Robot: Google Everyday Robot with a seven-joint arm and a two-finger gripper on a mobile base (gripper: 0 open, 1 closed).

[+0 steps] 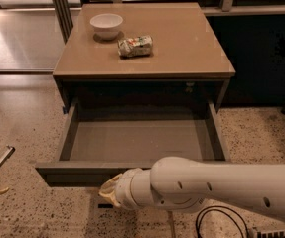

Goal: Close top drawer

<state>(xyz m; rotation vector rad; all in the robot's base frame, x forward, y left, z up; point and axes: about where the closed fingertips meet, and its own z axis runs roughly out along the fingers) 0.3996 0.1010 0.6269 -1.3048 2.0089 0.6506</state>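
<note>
I see the top drawer (137, 142) pulled far out of the cabinet, with its grey inside open to view and nothing lying in it. Its flat, handle-less front panel faces the camera and runs across the lower part of the view. The arm (221, 188) enters from the lower right as a thick white cylinder and crosses in front of the right half of that panel. The gripper (112, 192) sits at the arm's left end and shows as a pale yellowish tip. It lies at the lower edge of the front panel, left of the panel's centre. The gripper is shut, and I cannot tell whether it touches the panel. Nothing is seen held in it. The tan worktop (191, 48) above the drawer carries a white bowl (106, 24) near its rear left corner. A drinks can (135, 45) lies on its side just beside the bowl, to the right and nearer the camera, apart from it. A black cable (215, 221) loops on the speckled floor (18, 128) below the arm.
</note>
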